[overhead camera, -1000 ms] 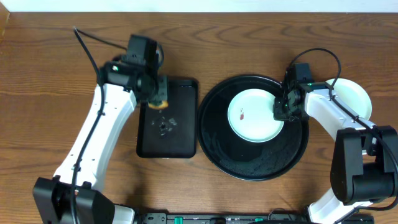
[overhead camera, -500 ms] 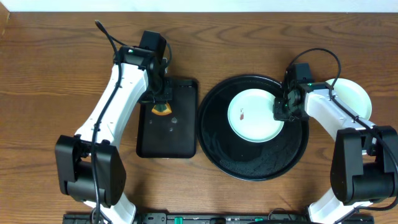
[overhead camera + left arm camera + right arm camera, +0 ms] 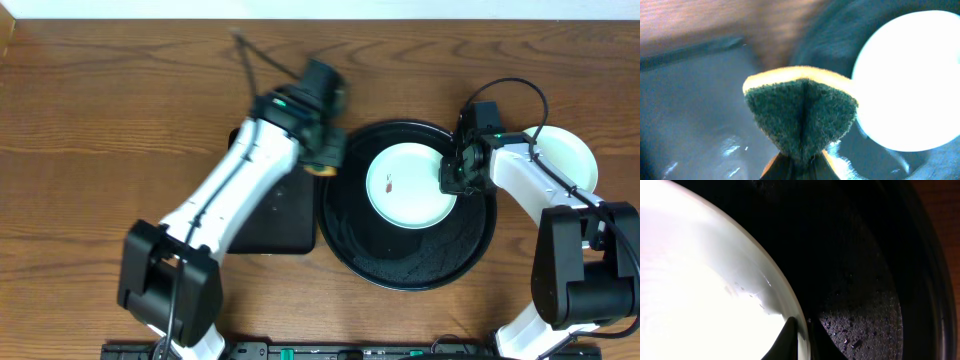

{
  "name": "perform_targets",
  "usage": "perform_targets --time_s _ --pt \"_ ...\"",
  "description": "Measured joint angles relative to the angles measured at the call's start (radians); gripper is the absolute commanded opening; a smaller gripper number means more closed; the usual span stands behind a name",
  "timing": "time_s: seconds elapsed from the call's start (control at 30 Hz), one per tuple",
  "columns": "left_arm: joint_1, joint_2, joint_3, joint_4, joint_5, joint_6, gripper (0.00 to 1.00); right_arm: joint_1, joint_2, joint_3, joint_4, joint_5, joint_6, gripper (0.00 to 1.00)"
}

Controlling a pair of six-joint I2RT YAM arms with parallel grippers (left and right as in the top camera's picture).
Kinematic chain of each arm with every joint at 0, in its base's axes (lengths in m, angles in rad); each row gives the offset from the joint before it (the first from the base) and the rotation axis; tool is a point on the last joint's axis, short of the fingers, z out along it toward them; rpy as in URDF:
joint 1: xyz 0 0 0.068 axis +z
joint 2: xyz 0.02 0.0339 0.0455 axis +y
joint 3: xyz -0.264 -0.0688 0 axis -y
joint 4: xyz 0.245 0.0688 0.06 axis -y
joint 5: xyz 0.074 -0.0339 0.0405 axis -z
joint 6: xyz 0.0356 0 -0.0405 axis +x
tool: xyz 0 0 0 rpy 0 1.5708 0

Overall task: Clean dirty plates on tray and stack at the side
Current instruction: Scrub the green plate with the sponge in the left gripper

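Observation:
A pale mint-white plate point(image 3: 410, 185) with a small red-brown smear point(image 3: 385, 183) lies in the large round black tray point(image 3: 400, 265). My right gripper point(image 3: 450, 178) is shut on that plate's right rim; in the right wrist view one finger point(image 3: 785, 337) rests on the plate point(image 3: 700, 280) and the other is under the rim. My left gripper point(image 3: 325, 155) is shut on a folded green and yellow sponge point(image 3: 800, 115), above the tray's left rim. In the left wrist view the plate point(image 3: 912, 80) shines bright to the right of the sponge.
A smaller rectangular black tray point(image 3: 285, 225) lies left of the round one, partly under my left arm. Another pale plate point(image 3: 572, 155) sits on the wooden table right of the round tray, behind my right arm. The round tray's floor point(image 3: 865, 290) is wet and speckled.
My left arm has carried the sponge from over the rectangular tray rightward to the round tray's left rim. The right gripper and the plate have not moved.

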Motion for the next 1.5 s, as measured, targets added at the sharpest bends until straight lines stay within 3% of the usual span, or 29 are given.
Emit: perform_targets --time_s 0.23,0.63,1.5 --pt "-0.137 0.027 0.002 0.135 0.011 -0.050 0.08 0.000 -0.002 0.000 0.000 -0.002 0.000 0.01" --pt "-0.178 0.199 0.003 0.233 0.019 -0.102 0.08 0.000 -0.002 0.000 0.000 -0.002 0.000 0.01" --pt "-0.196 0.306 0.003 0.304 0.011 -0.105 0.08 0.000 -0.002 0.000 0.000 -0.002 0.000 0.01"
